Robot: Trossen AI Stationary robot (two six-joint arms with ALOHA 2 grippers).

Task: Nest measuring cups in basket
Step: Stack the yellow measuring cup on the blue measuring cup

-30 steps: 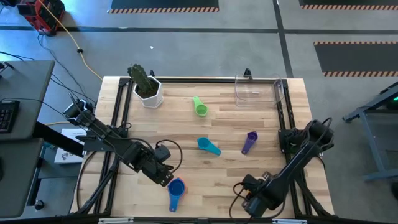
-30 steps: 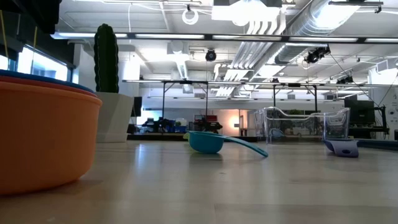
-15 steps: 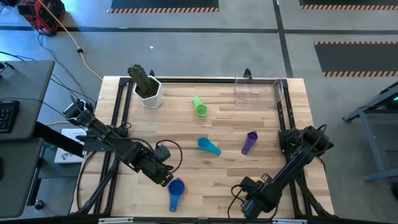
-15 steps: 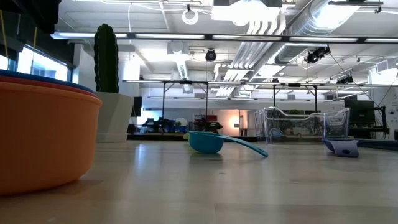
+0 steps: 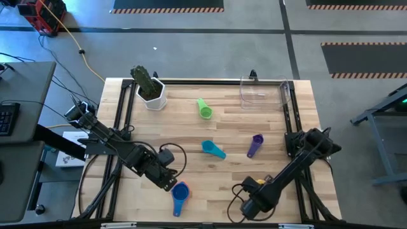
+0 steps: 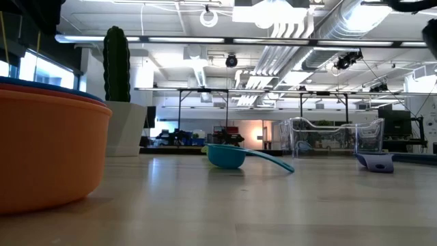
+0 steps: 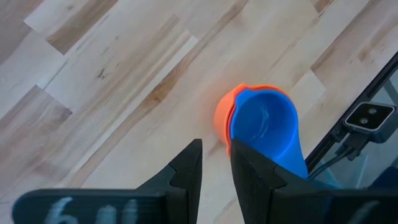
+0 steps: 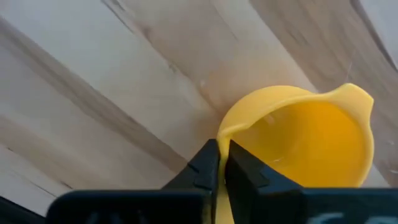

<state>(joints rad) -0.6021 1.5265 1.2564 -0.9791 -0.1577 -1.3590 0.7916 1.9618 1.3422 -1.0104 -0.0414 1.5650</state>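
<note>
An orange measuring cup with a blue cup (image 7: 264, 127) nested in it lies near the table's front edge. My left gripper (image 7: 216, 149) stands open just short of this stack (image 5: 180, 193), with bare wood between its fingers. My right gripper (image 8: 222, 144) is shut on a yellow cup (image 8: 298, 140) at the front right (image 5: 245, 208), and the arm hides that cup in the high view. Green (image 5: 204, 109), teal (image 5: 213, 149) and purple (image 5: 255, 145) cups lie loose on the table. The clear basket (image 5: 264, 91) stands at the far right. My right gripper pinches a thin yellow strip (image 8: 220, 163) between its two fingers. The strip runs back from the cup's rim. The fingers come from above, pointing down. The bowl sticks out beyond the fingertips with its open side up. Whether the cup rests on the wood, I cannot tell.
A white pot with a green plant (image 5: 150, 89) stands at the far left corner. Black rails (image 5: 289, 108) run along the table's sides. In the low view the orange cup (image 6: 48, 150) fills the left foreground. Bare wood lies between the loose cups.
My right arm has come down a short way toward the table, and its gripper has closed.
</note>
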